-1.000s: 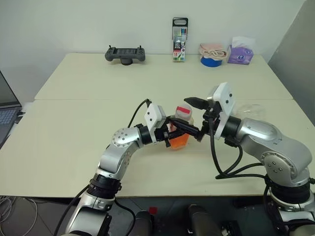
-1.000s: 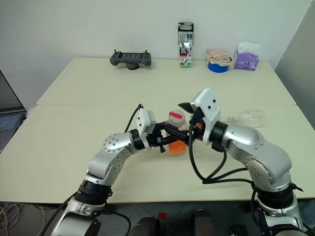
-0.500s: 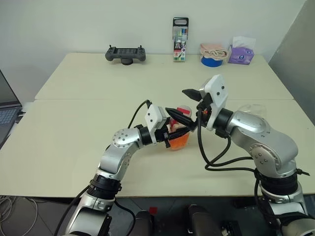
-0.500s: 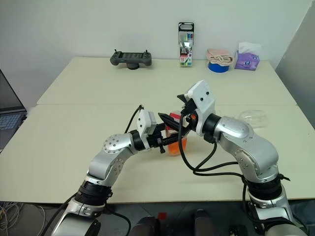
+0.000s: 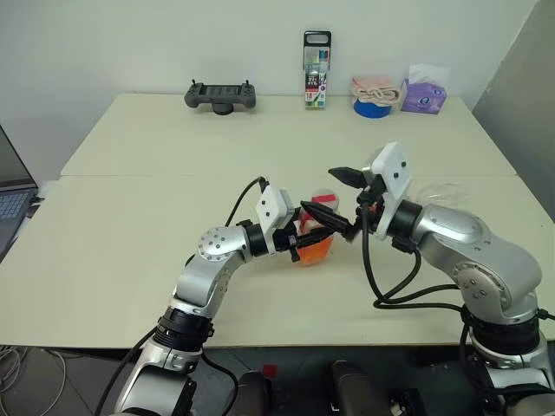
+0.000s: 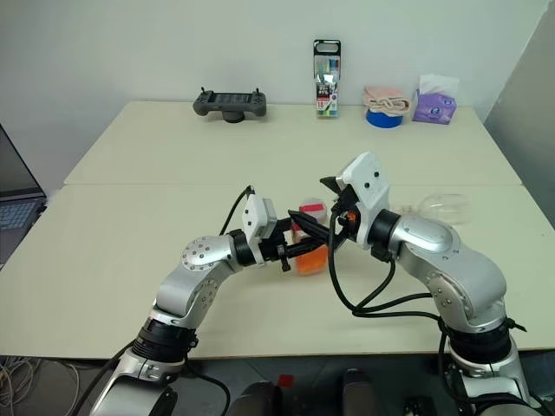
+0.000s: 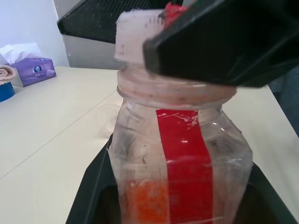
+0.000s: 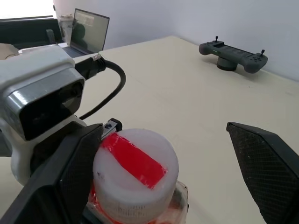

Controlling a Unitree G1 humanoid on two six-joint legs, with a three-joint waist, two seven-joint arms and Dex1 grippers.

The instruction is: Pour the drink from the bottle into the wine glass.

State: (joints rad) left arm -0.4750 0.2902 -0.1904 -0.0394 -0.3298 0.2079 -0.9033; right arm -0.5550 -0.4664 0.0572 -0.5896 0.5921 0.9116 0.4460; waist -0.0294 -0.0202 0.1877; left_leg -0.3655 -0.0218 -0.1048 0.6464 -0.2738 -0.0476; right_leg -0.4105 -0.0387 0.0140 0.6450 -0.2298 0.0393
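bottle (image 5: pixel 316 232) upright on the near half of the table (image 5: pixel 130 251), long axis vertical, pale cap (image 8: pixel 135 179) pointing up with a red strip across its top. drink (image 5: pixel 314 250) sits orange in the bottom part of it. my left gripper (image 5: pixel 305 243) comes in level from the left and is clamped tight on the bottle's lower body; in the left wrist view the black fingers (image 7: pixel 93 186) sit on both sides of the squarish clear body, red band running up its face. my right gripper (image 5: pixel 334 195) is at cap height, jaws spread wide, one finger (image 8: pixel 60 182) just beside the cap on one side, the other finger (image 8: pixel 266 163) well apart on the far side; cannot tell if the near one touches the cap.

wine glass (image 5: pixel 442 194) lying on its side to the right, behind my right arm, near the table's right edge, partly hidden.

far edge of table: grey controller (image 5: pixel 220 95) left of centre, tall marker pack (image 5: pixel 316 69) standing upright, blue tape roll (image 5: pixel 373 107) with a pinkish cloth (image 5: pixel 373 87) on it, purple tissue box (image 5: pixel 423 95) at right. laptop (image 5: pixel 13 186) off the table's left side.
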